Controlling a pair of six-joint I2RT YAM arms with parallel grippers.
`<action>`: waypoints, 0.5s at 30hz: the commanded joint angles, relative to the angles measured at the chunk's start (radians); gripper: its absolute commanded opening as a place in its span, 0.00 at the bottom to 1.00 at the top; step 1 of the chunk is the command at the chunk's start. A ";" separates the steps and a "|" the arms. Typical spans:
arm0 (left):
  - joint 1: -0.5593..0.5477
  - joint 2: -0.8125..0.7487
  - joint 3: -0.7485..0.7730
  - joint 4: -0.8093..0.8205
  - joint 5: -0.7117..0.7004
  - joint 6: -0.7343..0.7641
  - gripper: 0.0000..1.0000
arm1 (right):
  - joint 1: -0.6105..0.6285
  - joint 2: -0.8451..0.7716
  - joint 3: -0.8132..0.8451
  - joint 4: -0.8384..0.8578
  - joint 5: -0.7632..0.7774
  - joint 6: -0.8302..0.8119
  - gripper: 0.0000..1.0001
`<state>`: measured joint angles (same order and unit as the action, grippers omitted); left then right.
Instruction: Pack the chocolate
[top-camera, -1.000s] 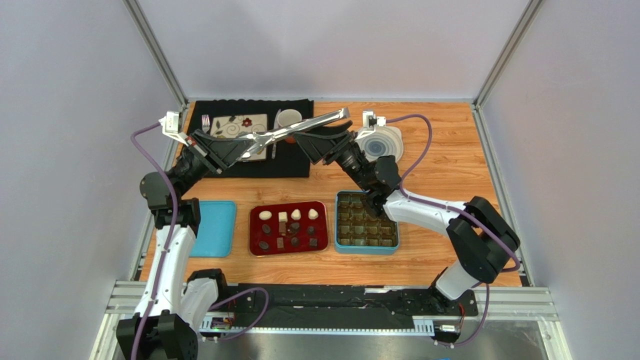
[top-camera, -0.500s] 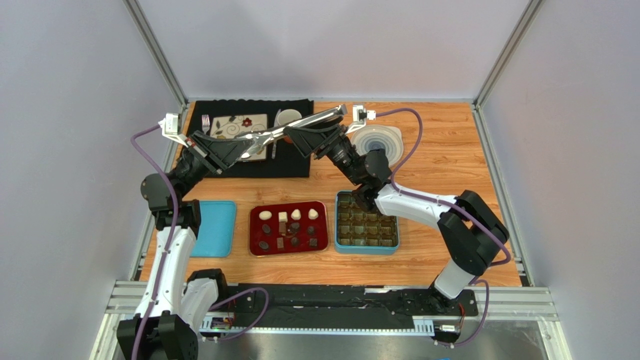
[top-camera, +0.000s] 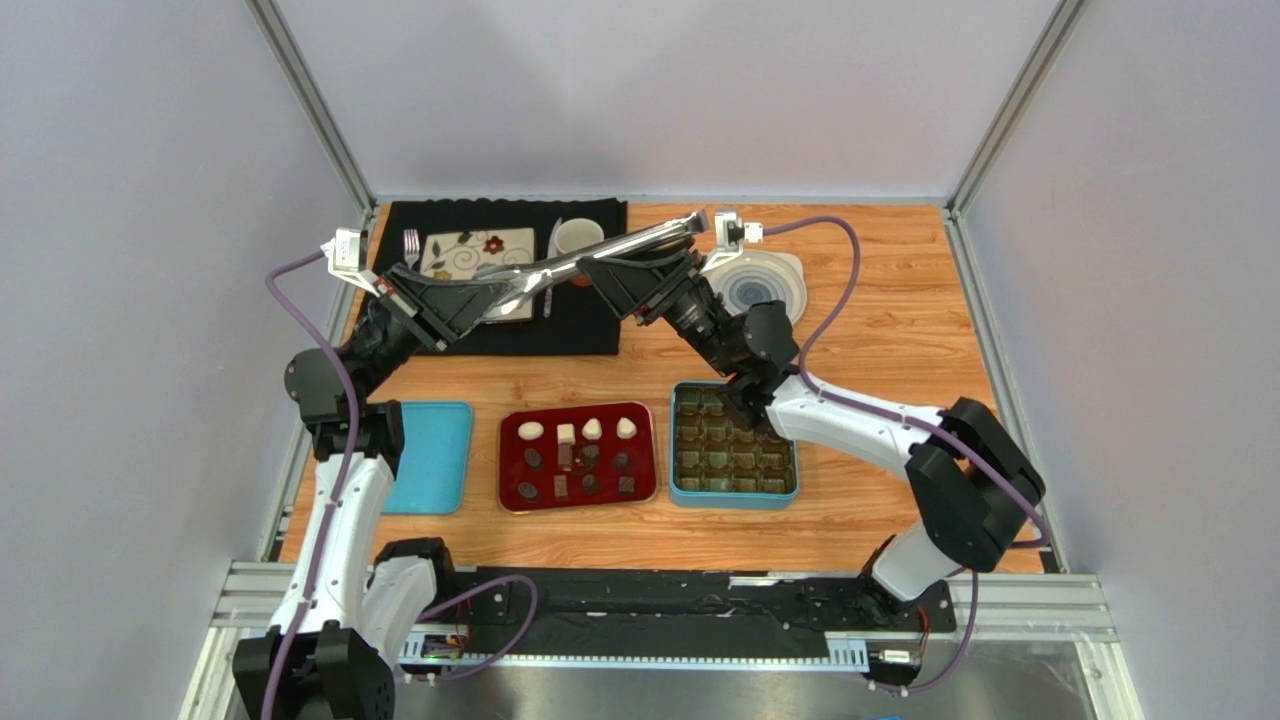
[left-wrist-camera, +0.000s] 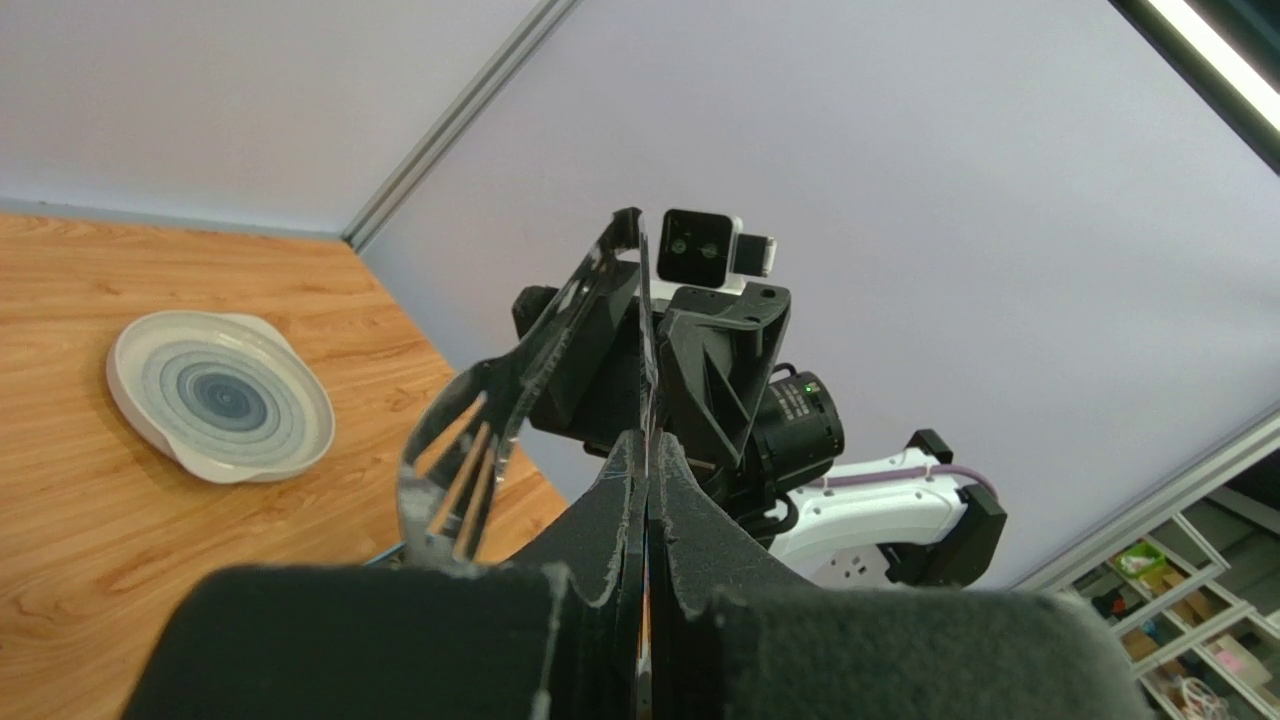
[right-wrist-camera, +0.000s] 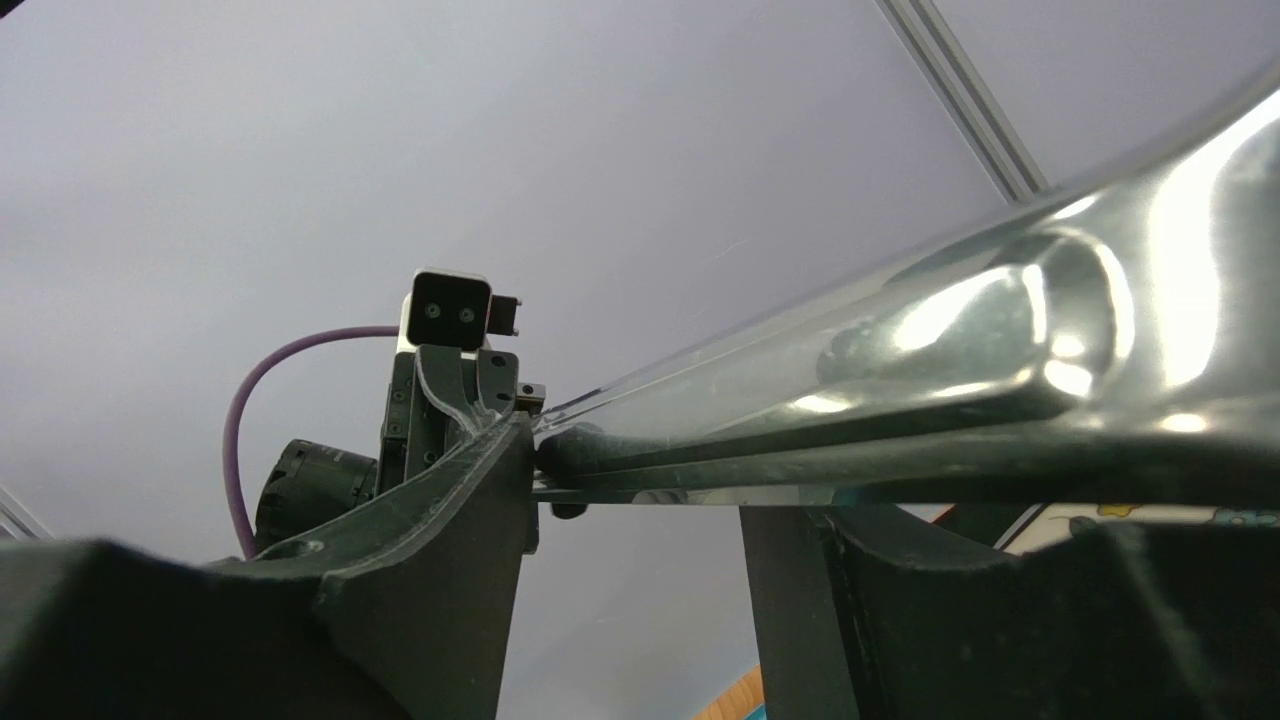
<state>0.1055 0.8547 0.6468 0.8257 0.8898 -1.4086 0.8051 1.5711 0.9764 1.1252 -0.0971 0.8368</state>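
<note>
Chocolate (top-camera: 592, 429) — round, oval, square bonbons

Wooden table (top-camera: 902, 345) bears mat (top-camera: 579, 333), plate (top-camera: 763, 285), red tray (top-camera: 649, 458), teal box (top-camera: 732, 497) (gridded inside).

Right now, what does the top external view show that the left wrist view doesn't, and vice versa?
Top only: the red tray of white and dark bonbons, the brown gridded insert in the teal box. Left wrist only: shelves beyond the enclosure. Both: the shiny silver metal tongs in the shut left gripper, the right gripper at their far end, the white ringed plate.
</note>
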 joint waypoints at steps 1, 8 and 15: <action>-0.003 -0.008 -0.012 0.027 0.032 0.011 0.00 | 0.003 -0.107 -0.002 -0.016 0.027 -0.100 0.51; -0.001 -0.002 -0.001 0.013 0.054 0.000 0.23 | 0.003 -0.215 -0.004 -0.157 0.051 -0.229 0.38; -0.003 0.015 0.010 0.006 0.104 -0.012 0.69 | 0.002 -0.365 0.045 -0.381 0.143 -0.456 0.34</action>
<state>0.1005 0.8684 0.6422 0.8146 0.9497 -1.4155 0.8150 1.2991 0.9627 0.8539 -0.0559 0.5690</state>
